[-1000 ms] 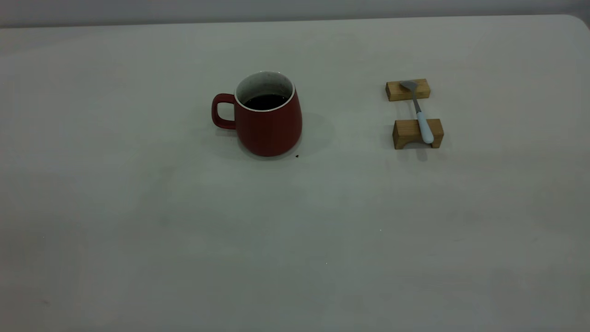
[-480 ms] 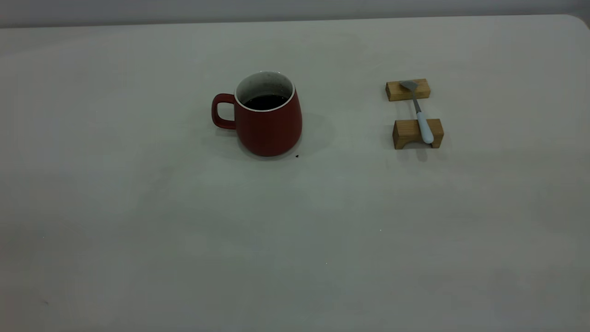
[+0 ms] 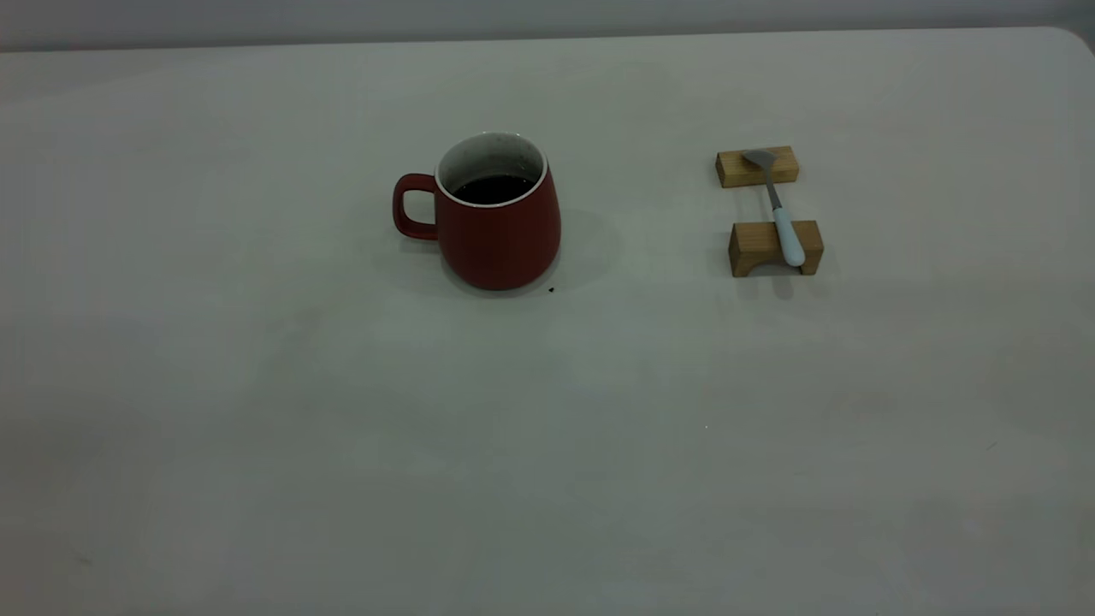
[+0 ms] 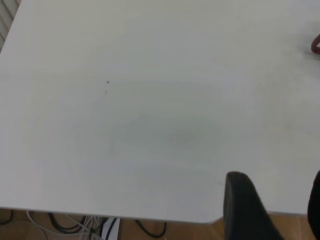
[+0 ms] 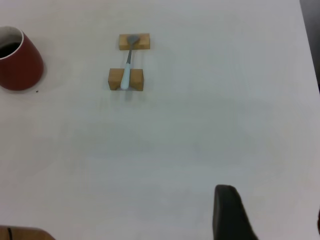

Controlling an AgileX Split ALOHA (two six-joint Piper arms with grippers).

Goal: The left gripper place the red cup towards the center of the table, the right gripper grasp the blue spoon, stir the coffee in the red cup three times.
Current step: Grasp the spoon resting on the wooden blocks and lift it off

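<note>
The red cup [image 3: 500, 244] stands upright on the table [image 3: 513, 445] a little left of middle, handle pointing left, with dark coffee [image 3: 492, 189] inside. The blue spoon [image 3: 780, 212] lies across two wooden blocks to the cup's right, bowl on the far block. Neither arm shows in the exterior view. The left gripper [image 4: 277, 202] hangs open over the table's near corner, far from the cup's sliver [image 4: 316, 45]. The right gripper [image 5: 272, 215] is open above bare table, well away from the spoon [image 5: 127, 70] and the cup [image 5: 21, 67].
The spoon rests on a far block [image 3: 737, 168] and a near block [image 3: 753, 250]. A small dark speck [image 3: 551, 289] lies by the cup's base. Below the table's edge in the left wrist view, cables [image 4: 75, 225] lie on the floor.
</note>
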